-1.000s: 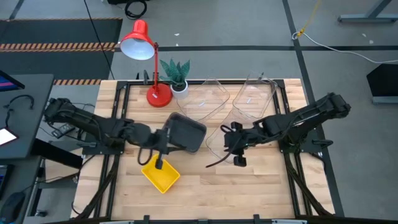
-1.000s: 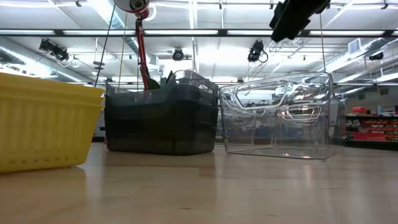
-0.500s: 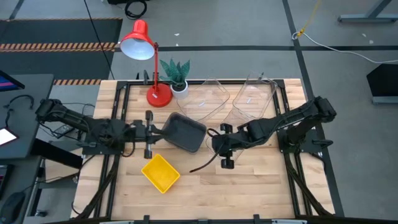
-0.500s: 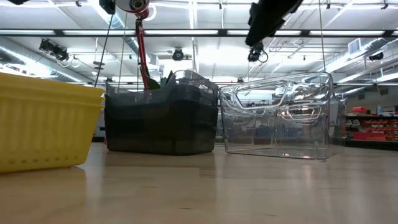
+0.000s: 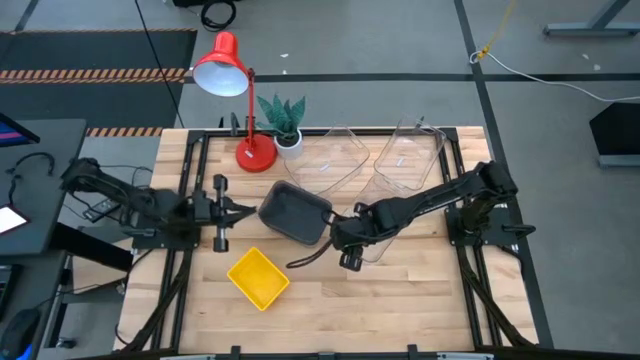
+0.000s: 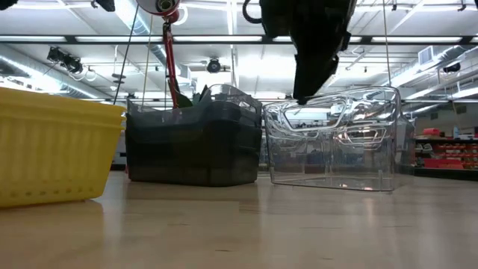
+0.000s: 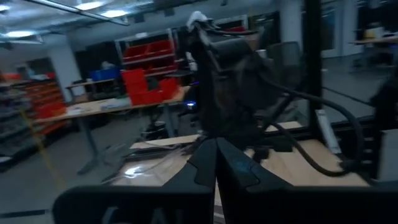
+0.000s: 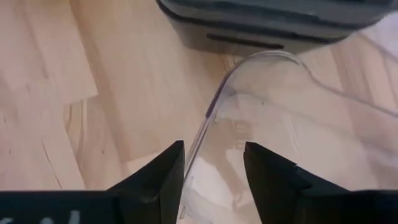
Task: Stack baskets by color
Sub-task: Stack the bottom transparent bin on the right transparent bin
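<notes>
On the wooden worktop point(image 5: 330, 290) the dark grey basket point(image 5: 295, 212) sat near the middle, with the yellow basket point(image 5: 258, 277) apart from it toward the front edge, turned at an angle. Just beside the grey basket, on the right arm's side, stood a clear basket point(image 5: 375, 240), and two more clear baskets point(image 5: 335, 158) point(image 5: 408, 160) lay along the back edge, one next to the other. The right pincer point(image 5: 345, 235) hung over the near corner of the clear basket next to the grey one; in its wrist view the two dark fingers point(image 8: 158, 177) stood parted, one on each side of the clear rim point(image 8: 208, 118), not pressed against it, with the grey basket's wall point(image 8: 267, 28) just beyond. In the low view that arm came down from above over the clear basket point(image 6: 332, 138), with the grey basket point(image 6: 193, 142) touching or nearly touching it and the yellow basket point(image 6: 56, 146) closest to the camera. The left pincer point(image 5: 235, 210) waited above the worktop a little way from the grey basket, its fingers point(image 7: 211, 162) shut together and holding nothing. A red lamp point(image 5: 225, 68) and a small potted plant point(image 5: 283, 120) stood at the back.
</notes>
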You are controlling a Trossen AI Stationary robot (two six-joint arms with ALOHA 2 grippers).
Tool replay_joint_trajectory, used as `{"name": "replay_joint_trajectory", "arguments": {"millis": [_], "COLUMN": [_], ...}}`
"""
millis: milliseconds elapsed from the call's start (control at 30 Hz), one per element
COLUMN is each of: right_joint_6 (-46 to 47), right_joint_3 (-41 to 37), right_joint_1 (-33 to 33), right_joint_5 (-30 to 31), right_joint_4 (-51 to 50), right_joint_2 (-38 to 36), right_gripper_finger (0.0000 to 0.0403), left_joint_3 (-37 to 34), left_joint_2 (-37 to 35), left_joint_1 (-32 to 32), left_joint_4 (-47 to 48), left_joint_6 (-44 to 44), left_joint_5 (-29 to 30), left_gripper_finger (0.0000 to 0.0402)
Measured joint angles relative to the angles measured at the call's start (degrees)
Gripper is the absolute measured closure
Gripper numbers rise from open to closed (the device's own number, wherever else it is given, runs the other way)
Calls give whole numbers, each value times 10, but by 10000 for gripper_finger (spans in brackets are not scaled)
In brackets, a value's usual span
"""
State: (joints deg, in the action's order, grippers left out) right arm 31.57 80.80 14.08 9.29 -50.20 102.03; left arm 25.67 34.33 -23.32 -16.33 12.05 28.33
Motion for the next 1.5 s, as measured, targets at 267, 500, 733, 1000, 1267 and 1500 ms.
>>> {"name": "replay_joint_trajectory", "arguments": {"millis": [267,500,733,1000,1267,1500], "right_joint_6": [33,33,34,35,69,142], "right_joint_3": [0,0,-1,-1,-1,-1], "right_joint_1": [5,15,17,16,14,22], "right_joint_5": [-17,-32,-29,-27,-38,-46], "right_joint_4": [7,15,5,33,35,40], "right_joint_2": [2,26,50,57,57,55], "right_gripper_finger": [233,236,242,310,395,399], "left_joint_3": [0,0,0,0,0,0], "left_joint_2": [-29,-34,-32,-32,-32,-32], "left_joint_1": [-17,-17,-16,-16,-16,-16], "left_joint_4": [11,13,20,19,19,19], "left_joint_6": [8,6,6,6,6,6], "left_joint_5": [15,15,15,15,15,15], "left_gripper_finger": [388,389,384,391,378,374]}}
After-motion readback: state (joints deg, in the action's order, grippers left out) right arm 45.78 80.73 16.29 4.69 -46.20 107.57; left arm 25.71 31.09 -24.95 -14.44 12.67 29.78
